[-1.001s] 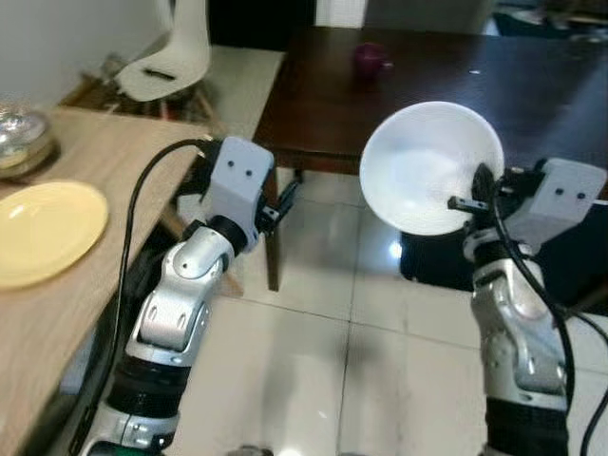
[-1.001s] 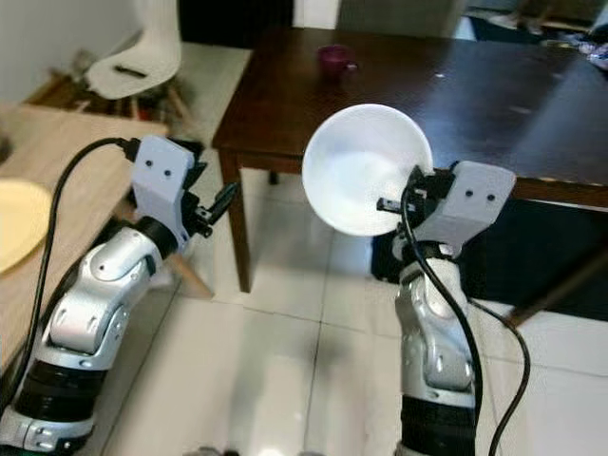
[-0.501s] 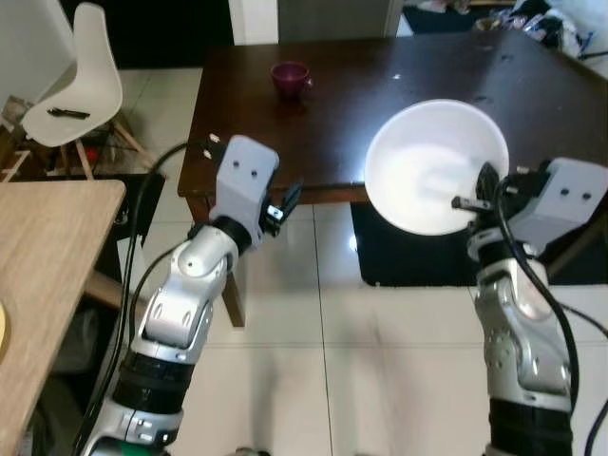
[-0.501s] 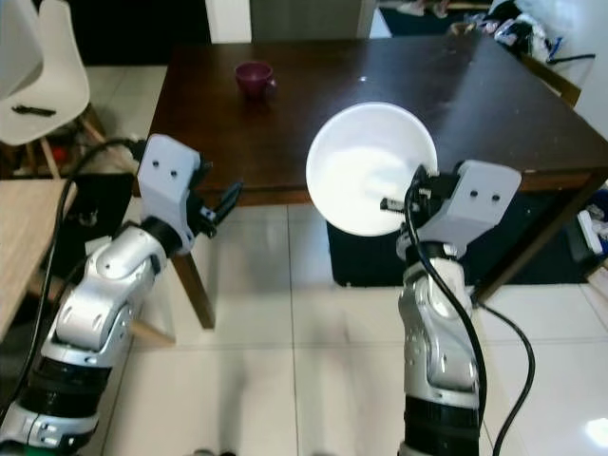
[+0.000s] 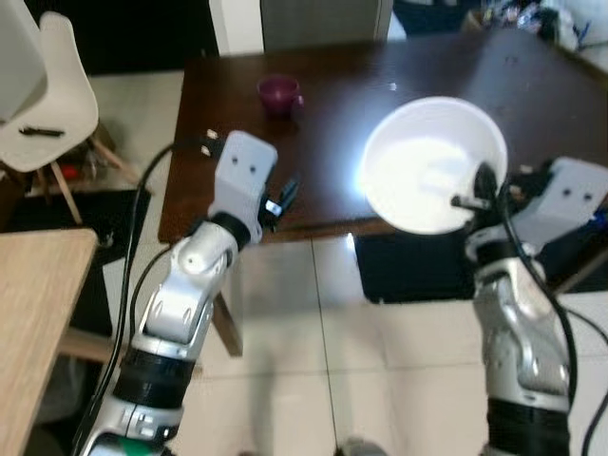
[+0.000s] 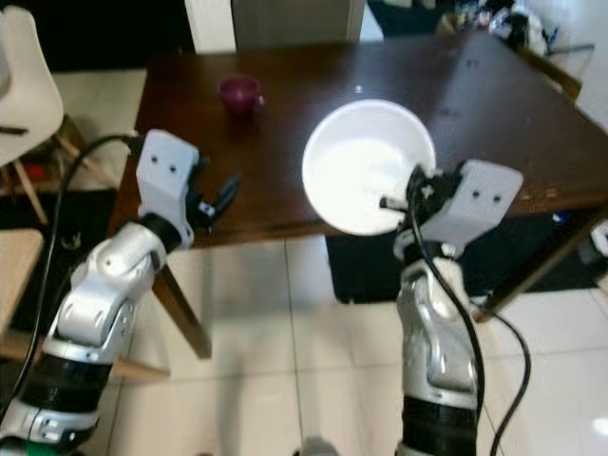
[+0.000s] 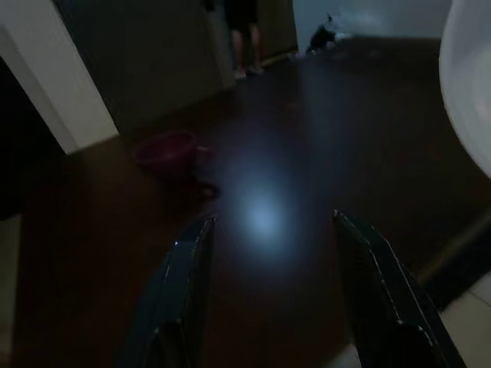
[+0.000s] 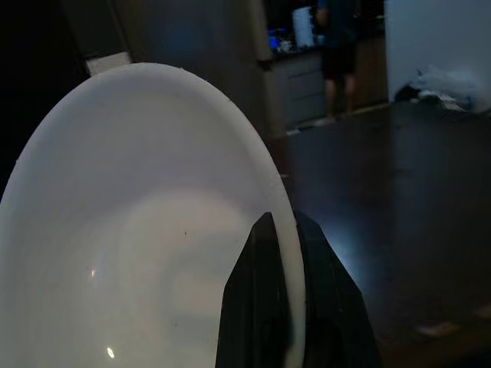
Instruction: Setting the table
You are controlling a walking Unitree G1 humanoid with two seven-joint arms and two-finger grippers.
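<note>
The right gripper (image 6: 404, 202) is clamped on the rim of a white bowl (image 6: 366, 166), one finger inside and one outside as the right wrist view shows, so the bowl hangs tipped on edge, its hollow facing the camera, rather than level. That is a carrying hold; it will have to be turned flat before it can sit. The bowl is held in the air over the near edge of the dark table (image 6: 494, 104), not touching it. The left gripper (image 6: 220, 195) holds nothing, its fingers (image 7: 188, 276) spread wide apart, and hovers by the table's near left corner, pointing across the top toward a small purple cup (image 6: 237, 93) that stands near the far left corner. Most of the tabletop between the cup and the right edge looks bare, so there is ample room to set the bowl down just past the near edge. The table leg (image 6: 180, 313) under the left corner and the dark mat (image 6: 361, 271) beneath the table lie close to the robot's path. A white chair (image 5: 47, 104) stands well off to the left, and a pale wooden counter (image 5: 28, 313) sits at the near left. A person (image 8: 337, 46) stands in the dim background beyond the table.
</note>
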